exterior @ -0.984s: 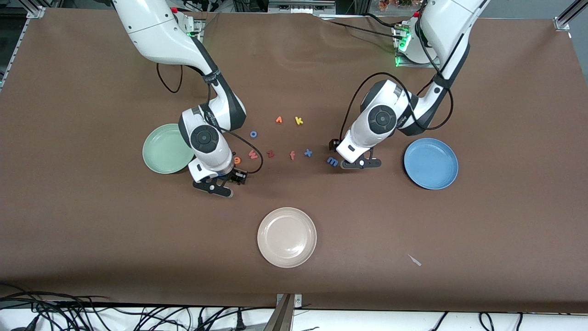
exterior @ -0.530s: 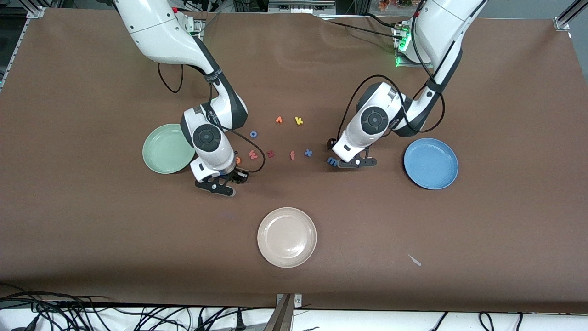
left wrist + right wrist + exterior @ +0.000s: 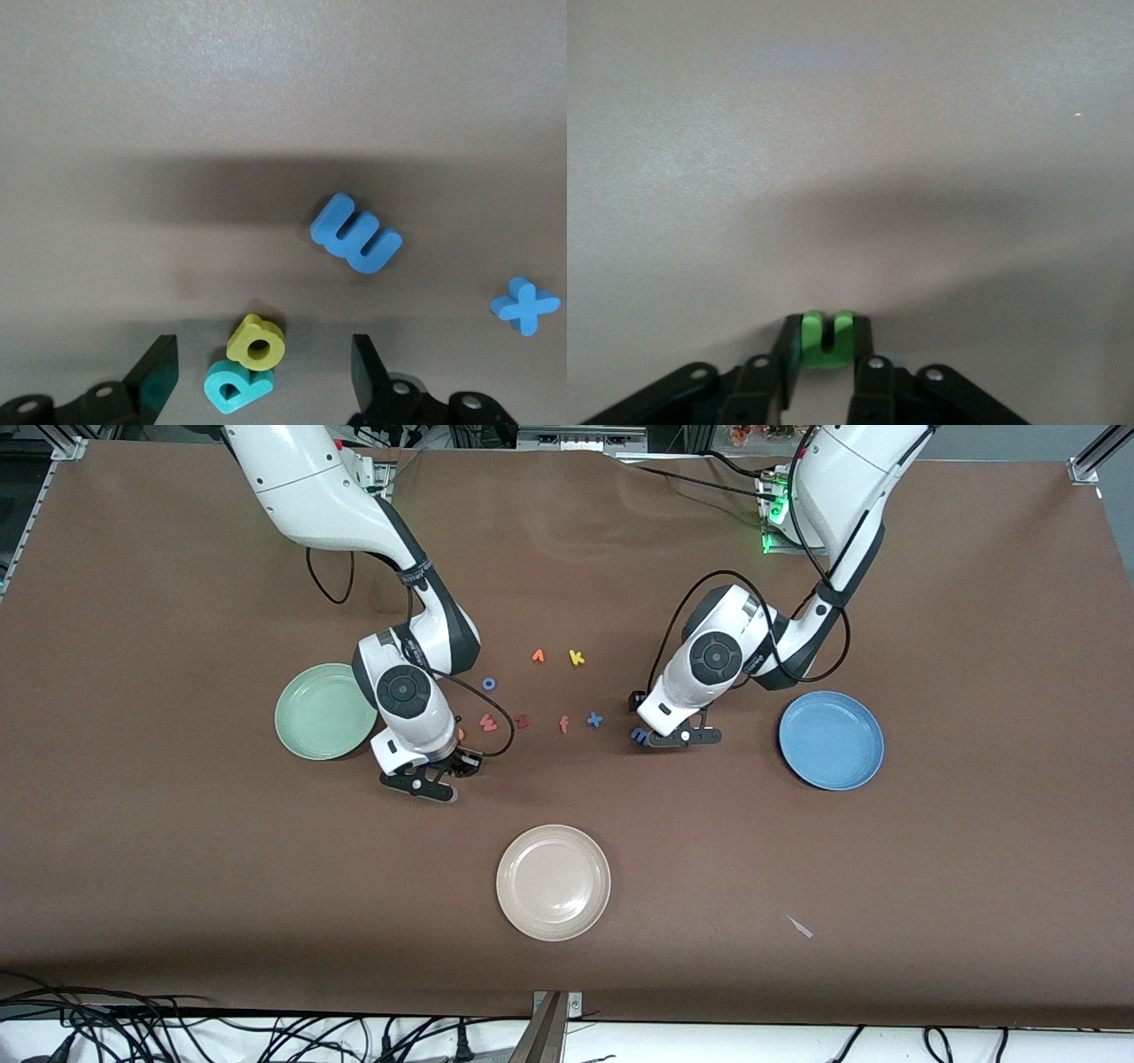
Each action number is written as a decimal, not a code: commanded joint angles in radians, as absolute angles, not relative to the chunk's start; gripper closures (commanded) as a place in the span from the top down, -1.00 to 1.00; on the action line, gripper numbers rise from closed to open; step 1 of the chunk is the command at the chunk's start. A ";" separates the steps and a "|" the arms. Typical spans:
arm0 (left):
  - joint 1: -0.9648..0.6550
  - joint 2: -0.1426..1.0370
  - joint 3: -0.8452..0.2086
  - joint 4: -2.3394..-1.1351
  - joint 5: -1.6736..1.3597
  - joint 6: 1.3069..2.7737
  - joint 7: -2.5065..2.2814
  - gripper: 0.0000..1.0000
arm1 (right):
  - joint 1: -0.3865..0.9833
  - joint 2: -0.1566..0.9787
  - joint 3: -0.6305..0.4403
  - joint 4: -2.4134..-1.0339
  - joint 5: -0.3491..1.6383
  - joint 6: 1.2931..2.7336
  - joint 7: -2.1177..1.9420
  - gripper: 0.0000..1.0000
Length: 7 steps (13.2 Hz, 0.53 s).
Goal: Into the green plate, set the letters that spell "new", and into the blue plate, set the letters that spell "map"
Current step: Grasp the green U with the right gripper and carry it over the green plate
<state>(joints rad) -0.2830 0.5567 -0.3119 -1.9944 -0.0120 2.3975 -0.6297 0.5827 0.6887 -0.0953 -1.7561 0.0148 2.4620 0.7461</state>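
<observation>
– How many plates?
– Three: green plate (image 3: 321, 711), cream plate (image 3: 553, 882), blue plate (image 3: 830, 740), all bare, on a brown table (image 3: 974, 850)

– Pincers?
– Two. Right pincer (image 3: 826, 350) pinches the green n (image 3: 827, 338) beside the green plate. Left pincer (image 3: 264, 376) gapes wide around yellow a (image 3: 256, 340) and teal p (image 3: 236, 386); blue m (image 3: 356, 233) lies beside

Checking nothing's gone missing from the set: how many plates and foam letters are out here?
Plates: 3
Foam letters: 12, counting the green n held in the right end effector
Total: 15
</observation>
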 commanded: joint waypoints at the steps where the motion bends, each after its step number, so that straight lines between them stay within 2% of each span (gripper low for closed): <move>1: -0.298 0.560 -0.302 -2.000 0.020 2.416 -0.660 0.74 | 0.591 0.677 -0.101 -1.770 0.011 2.471 0.746 -0.53; 3: -0.305 0.566 -0.301 -2.000 0.020 2.416 -0.660 0.72 | 0.588 0.652 -0.116 -1.769 0.009 2.464 0.707 -0.56; 7: -0.310 0.569 -0.298 -2.013 0.058 2.430 -0.666 0.71 | 0.584 0.572 -0.178 -1.767 0.011 2.306 0.569 -0.56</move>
<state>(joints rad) -0.2961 0.5744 -0.3096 -1.9982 0.0018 2.4024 -0.6360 0.5823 0.6378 -0.1510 -1.7500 0.0140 2.3840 0.6354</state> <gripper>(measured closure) 0.141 0.736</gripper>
